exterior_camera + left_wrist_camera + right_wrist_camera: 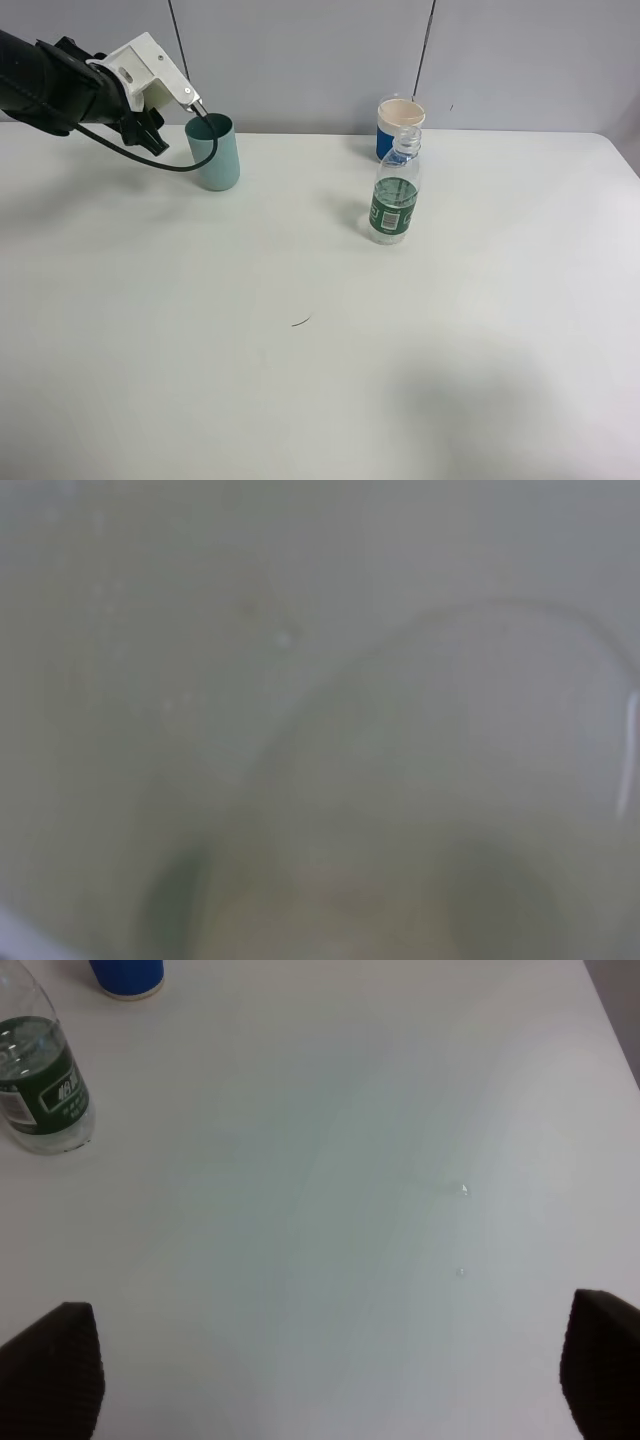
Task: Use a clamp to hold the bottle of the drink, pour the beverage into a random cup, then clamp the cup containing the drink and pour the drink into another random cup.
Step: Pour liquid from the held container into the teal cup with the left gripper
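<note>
Bottle stood upright on the white table, right of centre in the high view, uncapped, its dark green label band facing forward. A blue cup with a cream rim stood just behind it, near the table's far edge. Well apart from both, at the far left, was the light teal cup, also upright. The left gripper reached in from the left, its fingers drawn together, above the table to the left of the teal cup. Its wrist camera gave only a pale greenish blur with a curved edge. The right gripper hovered over bare table with its dark fingers spread wide and nothing between them, the bottle and blue cup well ahead of it. A small dark speck lay on the table in front of the bottle.
</note>
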You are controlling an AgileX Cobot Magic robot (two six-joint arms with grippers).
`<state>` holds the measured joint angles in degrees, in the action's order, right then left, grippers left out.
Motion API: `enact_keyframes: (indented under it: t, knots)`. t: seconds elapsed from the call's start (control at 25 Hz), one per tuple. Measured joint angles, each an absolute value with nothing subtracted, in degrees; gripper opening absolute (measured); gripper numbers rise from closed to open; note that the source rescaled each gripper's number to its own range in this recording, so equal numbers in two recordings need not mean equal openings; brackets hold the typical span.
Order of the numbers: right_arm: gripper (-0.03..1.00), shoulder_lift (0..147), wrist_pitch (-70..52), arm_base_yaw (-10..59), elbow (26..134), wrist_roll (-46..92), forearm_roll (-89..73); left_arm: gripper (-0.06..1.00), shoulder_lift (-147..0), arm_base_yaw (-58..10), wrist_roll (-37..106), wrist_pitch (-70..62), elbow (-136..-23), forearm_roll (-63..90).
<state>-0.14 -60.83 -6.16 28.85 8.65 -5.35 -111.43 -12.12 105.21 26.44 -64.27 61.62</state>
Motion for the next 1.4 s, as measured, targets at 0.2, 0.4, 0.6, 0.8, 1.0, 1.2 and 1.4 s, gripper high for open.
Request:
enact_keyframes:
  t: [0.2,0.4,0.6,0.8,1.0,1.2,1.4]
  knots:
    - [0.82,-0.1,-60.8,-6.2,28.9,8.6,-5.4,0.04,-111.5,-12.7,107.8,27.5,-64.7,61.6]
    - [0.82,-0.1,-60.8,-6.2,28.9,8.6,-5.4,0.04,-111.5,-12.7,109.0,28.1,-64.7,60.5]
    - [0.82,-0.1,-60.8,-6.2,28.9,8.6,-5.4,0.04,-111.5,-12.7,109.0,28.6,-64.7,58.3]
    - [0.82,-0.1,-60.8,-6.2,28.9,8.6,-5.4,0.04,-111.5,-12.7,109.0,29.0,-64.7,55.4]
    - [0.82,-0.1,-60.8,-6.2,28.9,8.6,-5.4,0.04,-111.5,-12.7,109.3,29.7,-64.7,53.1]
    - [0.82,-0.1,-60.8,-6.2,28.9,8.6,-5.4,0.04,-111.5,-12.7,109.9,30.0,-64.7,52.4]
    - [0.82,-0.1,-60.8,-6.2,28.9,8.6,-5.4,0.04,-111.5,-12.7,112.8,30.0,-64.7,50.9]
